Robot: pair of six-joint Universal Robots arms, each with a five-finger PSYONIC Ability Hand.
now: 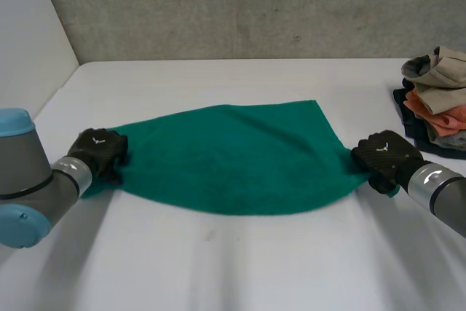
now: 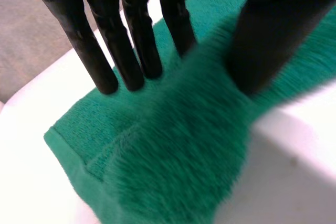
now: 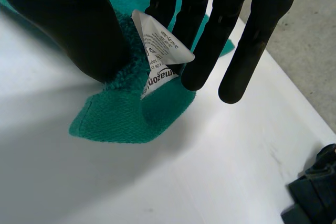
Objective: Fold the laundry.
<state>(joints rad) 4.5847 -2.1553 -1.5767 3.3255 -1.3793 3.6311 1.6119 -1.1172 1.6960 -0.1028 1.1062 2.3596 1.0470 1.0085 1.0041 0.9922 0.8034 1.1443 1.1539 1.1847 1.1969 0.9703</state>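
Green towel [image 1: 233, 158] lay spread across the middle of the white table [image 1: 240, 267], mostly flat, its near edge sagging in a curve between the two hands.

Left hand [image 1: 98, 152] was at the towel's left end. In its wrist view the straight fingers [image 2: 131, 51] sat on one side of a raised bunch of cloth and the thumb on the other, so the hand pinched the towel there. Right hand [image 1: 384, 156] was at the right end, by the corner carrying a white label [image 3: 160, 51]; thumb and straight fingers pinched the cloth beside the label.

Handling, as a judgement: thick looped pile, soft and limp, light enough for a pinch grip, not slippery. It will droop wherever unsupported, so the corners and hemmed edges are the places to hold, and the span between the hands wants tension to keep the fold square.

Room: bare table lay open in front of the towel and behind it up to the grey wall [image 1: 240, 5]. A pile of clothes [image 1: 437, 103] sat at the far right, near the right hand but apart from the towel; a wide swing to that side could catch it.
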